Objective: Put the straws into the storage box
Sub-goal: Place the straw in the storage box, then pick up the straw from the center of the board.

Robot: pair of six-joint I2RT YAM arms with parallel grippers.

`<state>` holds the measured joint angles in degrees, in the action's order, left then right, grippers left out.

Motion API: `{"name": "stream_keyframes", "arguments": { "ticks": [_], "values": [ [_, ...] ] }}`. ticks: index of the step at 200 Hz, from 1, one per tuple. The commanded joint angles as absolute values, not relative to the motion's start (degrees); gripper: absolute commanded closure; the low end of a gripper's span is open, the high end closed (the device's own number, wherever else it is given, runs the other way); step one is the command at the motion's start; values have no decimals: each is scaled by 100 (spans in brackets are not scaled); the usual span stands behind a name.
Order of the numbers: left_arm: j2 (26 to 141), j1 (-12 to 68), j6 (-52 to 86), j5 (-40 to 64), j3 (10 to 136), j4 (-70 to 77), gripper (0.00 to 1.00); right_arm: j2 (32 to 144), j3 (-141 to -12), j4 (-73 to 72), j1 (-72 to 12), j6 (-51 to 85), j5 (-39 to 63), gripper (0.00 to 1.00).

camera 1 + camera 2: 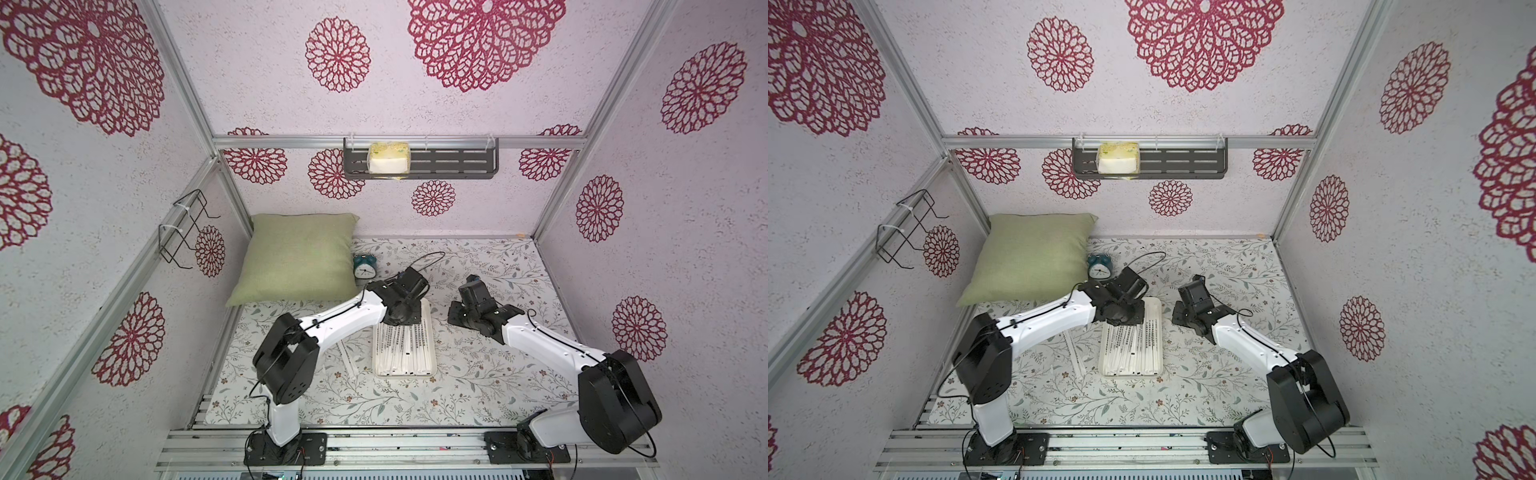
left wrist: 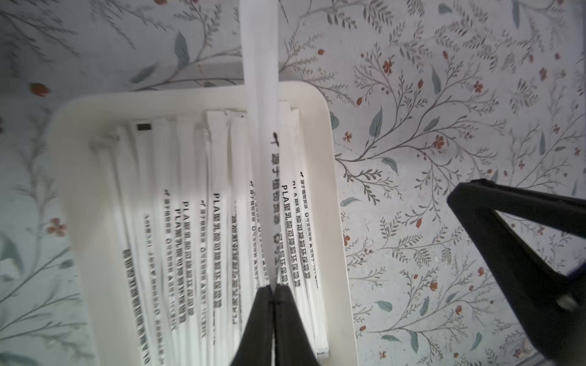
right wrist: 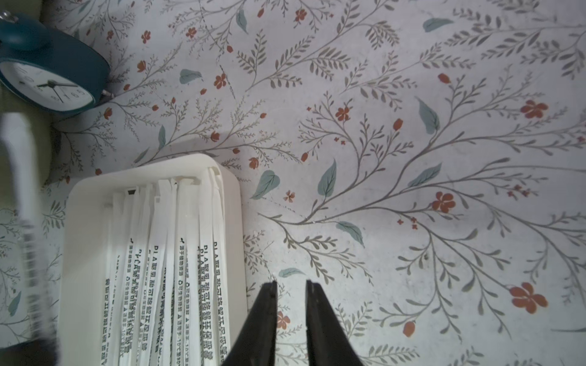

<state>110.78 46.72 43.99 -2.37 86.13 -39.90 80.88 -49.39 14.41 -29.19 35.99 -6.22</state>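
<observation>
- Right, the left hand [image 2: 274, 286] is clenched on one straw [image 2: 259, 63], its fingertips pinched together on the printed stretch.
- That straw runs above the straws [image 2: 190, 221] lying lengthwise in the storage box [image 2: 336, 190]. It crosses the short rim and pokes out over the surface [image 2: 444, 126].
- It sits close to the long rim that faces the right hand.
- The right hand [image 3: 291, 283] is released, its jaws slightly apart with nothing between them. It hangs over bare surface just beside that long rim, with wide open room beyond.
- A few loose straws [image 1: 347, 357] lie on the surface beside the box's other long edge, near the left arm.
- Past the far corner stand a clock [image 3: 47, 82] and a pillow [image 1: 299, 257], both apart from the box.
</observation>
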Motion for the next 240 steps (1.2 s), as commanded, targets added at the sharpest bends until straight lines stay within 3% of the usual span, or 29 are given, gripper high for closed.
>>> {"name": "stream_keyframes", "arguments": {
  "ticks": [1,53,89,113,150,170,205,240],
  "values": [
    [11422,4651,4391,73,8827,-3821,94,8013,-4897,1357,-2942,3599,-420,77],
    [11897,4733,4480,197,8816,-3749,93,8042,-4817,1291,-2938,3632,-374,77],
    [11920,4735,4526,59,8858,-3812,85,8038,-4799,1284,-2937,3630,-352,77],
    [11724,4721,4608,-61,8834,-4000,77,8041,-4790,1274,-2938,3643,-354,77],
    [10774,4696,4775,-399,8601,-4271,76,8061,-4799,1243,-2950,3655,-325,77],
    [10020,4498,4927,-710,7989,-4460,72,8012,-4790,1324,-2998,3633,-381,77],
    [8672,3636,5041,-923,6152,-4351,47,8031,-4815,1425,-3548,3680,-485,77],
    [8279,3007,4936,-844,5292,-4121,49,8274,-4952,1392,-3912,3820,-530,77]
  ]
}}
